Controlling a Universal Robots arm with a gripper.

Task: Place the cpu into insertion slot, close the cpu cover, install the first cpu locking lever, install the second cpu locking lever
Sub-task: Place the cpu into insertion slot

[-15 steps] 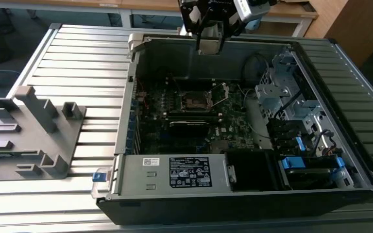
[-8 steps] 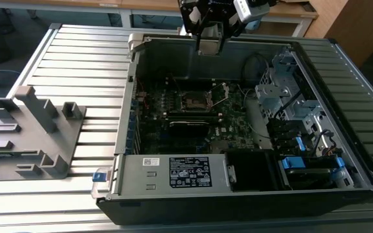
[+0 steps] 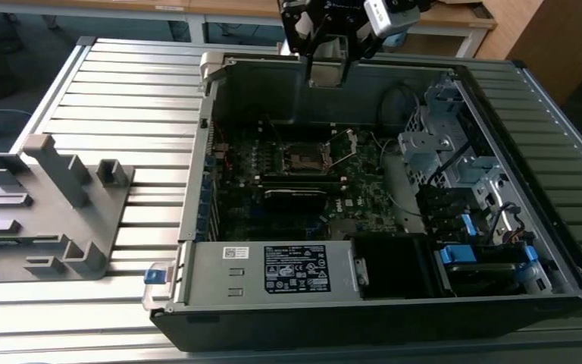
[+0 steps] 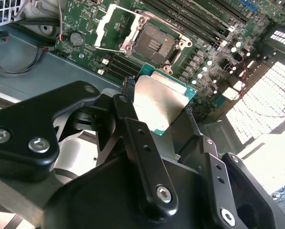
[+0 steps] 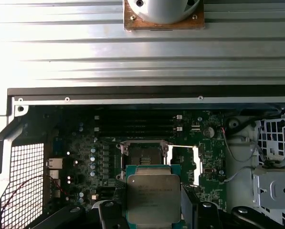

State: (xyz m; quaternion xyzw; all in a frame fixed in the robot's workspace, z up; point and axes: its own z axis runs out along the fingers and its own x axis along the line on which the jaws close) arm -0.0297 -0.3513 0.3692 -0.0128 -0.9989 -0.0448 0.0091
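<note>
My gripper hangs over the far wall of the open computer case, shut on the cpu. The cpu is a flat square chip with a dull silvery top and a green edge, clamped by its sides between the black fingers. It sits above and apart from the motherboard. The insertion slot lies bare in mid-board, also seen in the exterior view and the second wrist view. The cpu cover, a thin metal frame, is swung open beside the slot.
Black memory slots run beside the socket. A metal drive cage with cables and blue clips fills the case's right side in the exterior view, and a power supply box sits at its near end. A grey fixture stands on the slatted table.
</note>
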